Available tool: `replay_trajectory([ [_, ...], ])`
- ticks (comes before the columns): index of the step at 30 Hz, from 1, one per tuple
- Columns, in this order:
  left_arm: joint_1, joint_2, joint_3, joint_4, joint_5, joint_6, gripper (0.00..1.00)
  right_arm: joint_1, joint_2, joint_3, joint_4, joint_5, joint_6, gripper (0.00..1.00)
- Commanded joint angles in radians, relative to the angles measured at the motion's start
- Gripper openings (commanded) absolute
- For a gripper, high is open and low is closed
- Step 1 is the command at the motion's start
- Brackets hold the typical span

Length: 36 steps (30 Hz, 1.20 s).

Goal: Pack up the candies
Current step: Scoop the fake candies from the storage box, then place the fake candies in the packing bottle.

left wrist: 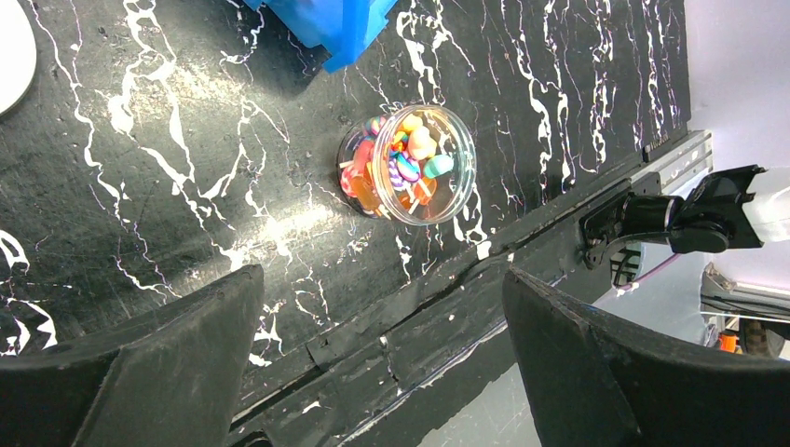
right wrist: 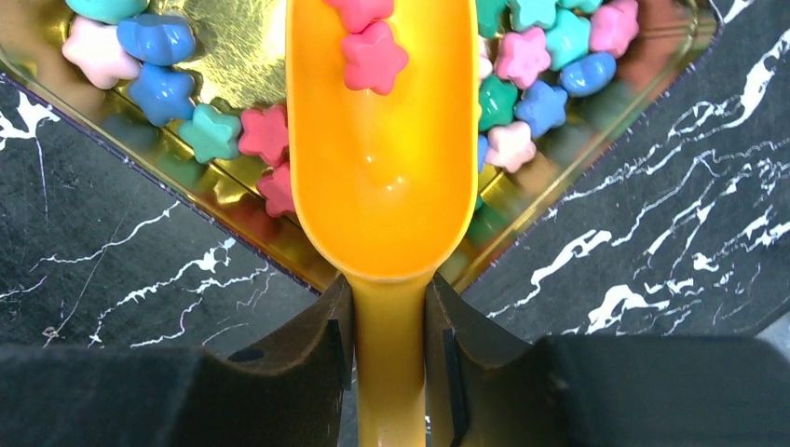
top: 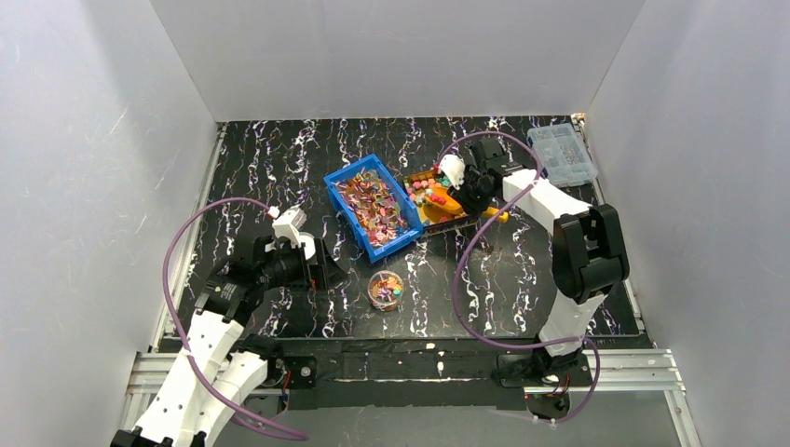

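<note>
— What is held, and how?

— The handle of an orange scoop [right wrist: 382, 168] is clamped between the fingers of the right gripper [right wrist: 389, 326], which is closed to the handle's width. Two pink candies [right wrist: 373, 56] are carried in the bowl. The rest are spread on a gold tray [right wrist: 233, 42] under the scoop, just to the right of the blue bin [top: 396, 248]. The left gripper [left wrist: 382, 279] is spread wide and nothing is held in it. It is poised in front of the bin and to its left, with a small clear tub [left wrist: 410, 163] of candies in its view.

— How are the candies likely to handle?

— They are judged to be light, hard and smooth — star-shaped pieces that would probably slip or skitter if pinched. They are better lifted from below with the scoop, kept level so nothing rolls off the lip. The tub looks light too and may be pushed aside if knocked, so it could be steadied at its wall.

— And the surroundings?

— A glossy black marbled tabletop [top: 522, 279] is seen, on which spilled pieces would likely slide. It is closed in by plain white walls [top: 93, 186]. A clear compartment box [top: 562, 155] is set well to the right of the bin, at the far corner.
</note>
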Motion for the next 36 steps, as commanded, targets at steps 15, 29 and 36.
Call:
replay_trajectory([
  [15,-0.005,0.004,-0.002,-0.003,0.028,0.018,0.99,-0.010,-0.304,-0.075,0.062,0.000,0.210,0.01],
  [29,-0.005,-0.023,-0.006,0.005,0.026,0.014,0.99,0.202,-0.527,-0.042,-0.200,0.125,0.374,0.01],
  [36,-0.005,-0.046,-0.009,0.005,0.015,0.012,0.99,0.490,-0.545,0.057,-0.476,0.236,0.642,0.01],
])
